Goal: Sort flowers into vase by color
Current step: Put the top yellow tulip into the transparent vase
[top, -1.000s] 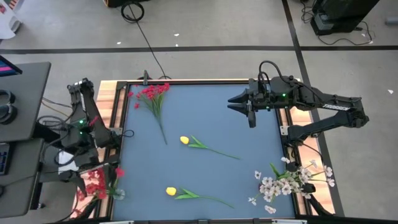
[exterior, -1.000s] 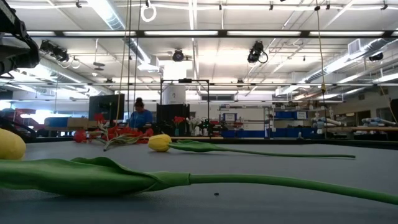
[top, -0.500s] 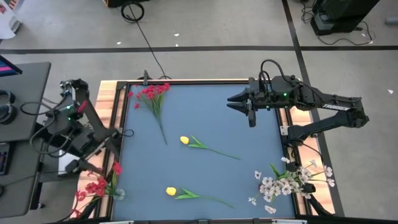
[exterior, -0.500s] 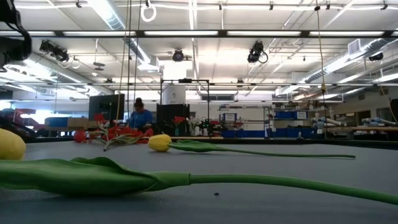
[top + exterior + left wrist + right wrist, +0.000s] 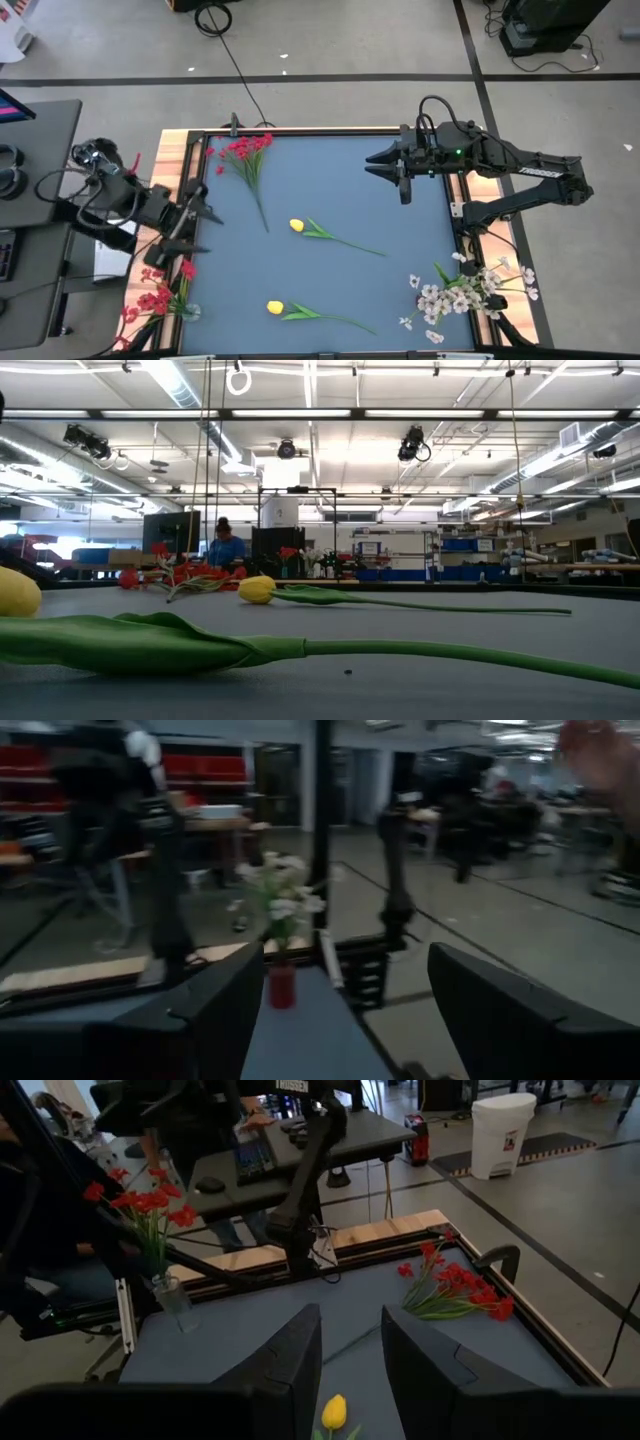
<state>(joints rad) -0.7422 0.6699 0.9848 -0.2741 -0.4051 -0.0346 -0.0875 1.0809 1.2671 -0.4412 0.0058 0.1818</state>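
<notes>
Left gripper (image 5: pixel 188 226) stood wide open, empty, at table's left edge; right gripper (image 5: pixel 392 172) half-open, empty. Loose red blossom cluster (image 5: pixel 243 150) lay far-left. We judged risk: grasping thin green stem off-centre, flower tipping.

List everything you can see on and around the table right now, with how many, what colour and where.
red flower bunch: one, red, lying at far left of mat
yellow tulips: two, yellow, lying mid-mat and at near edge
red flowers in vase: one bunch, red, near left corner
white flowers in vase: one bunch, white, near right corner
mat: one, blue-grey
left tool: open, over left edge
right tool: empty, above far right of mat
</notes>
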